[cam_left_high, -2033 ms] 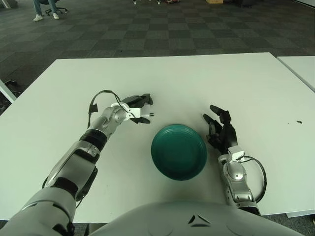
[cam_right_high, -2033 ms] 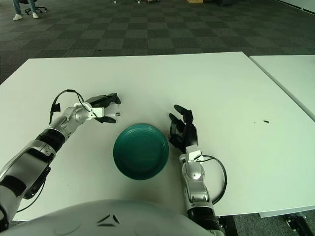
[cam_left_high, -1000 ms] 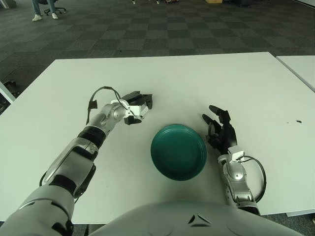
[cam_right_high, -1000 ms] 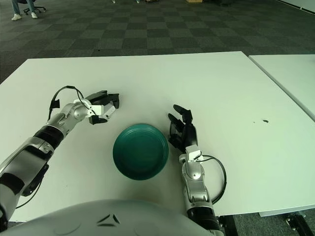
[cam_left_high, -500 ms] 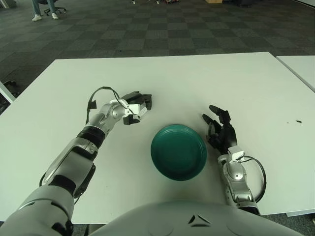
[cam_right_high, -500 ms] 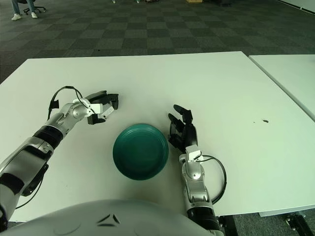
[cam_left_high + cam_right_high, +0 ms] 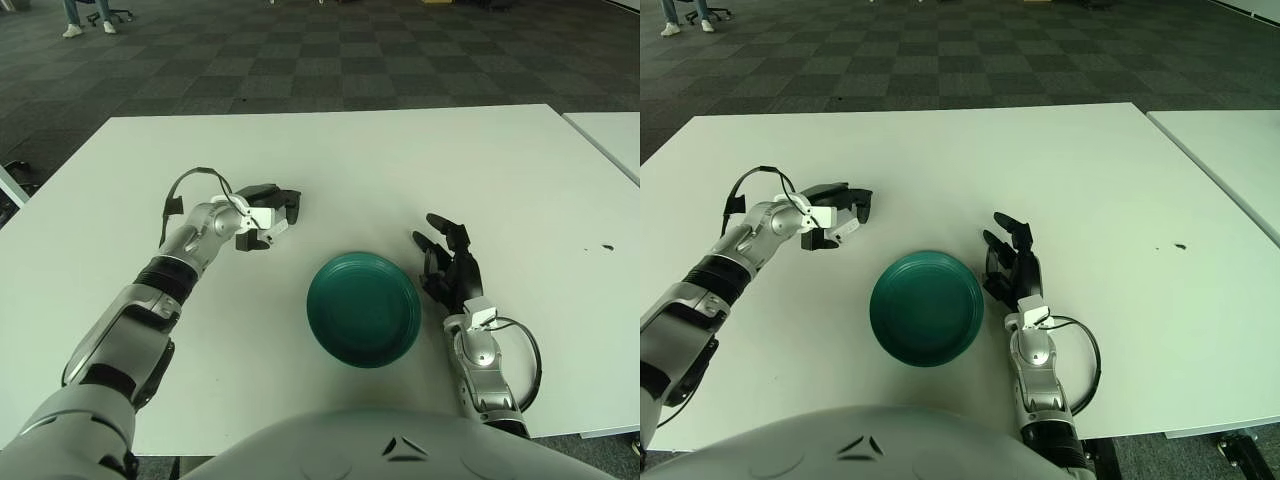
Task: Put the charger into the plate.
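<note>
A dark green plate [image 7: 330, 330] sits on the white table [image 7: 400, 160] near the front middle. My left hand [image 7: 266, 213] is above the table to the plate's upper left, its black fingers curled around a small white charger [image 7: 264, 220]. The same hand [image 7: 836, 215] and charger show in the right eye view. The hand is about half a plate's width from the plate rim. My right hand [image 7: 449, 266] rests on the table just right of the plate, fingers spread and holding nothing.
A second white table [image 7: 608, 140] stands at the right, across a narrow gap. A small dark speck [image 7: 607, 248] lies near the right edge. Dark checkered carpet lies beyond the far edge.
My left hand has closed on the charger and drawn back to the left and slightly farther from the plate, turning the charger. The right hand and the plate have not moved.
</note>
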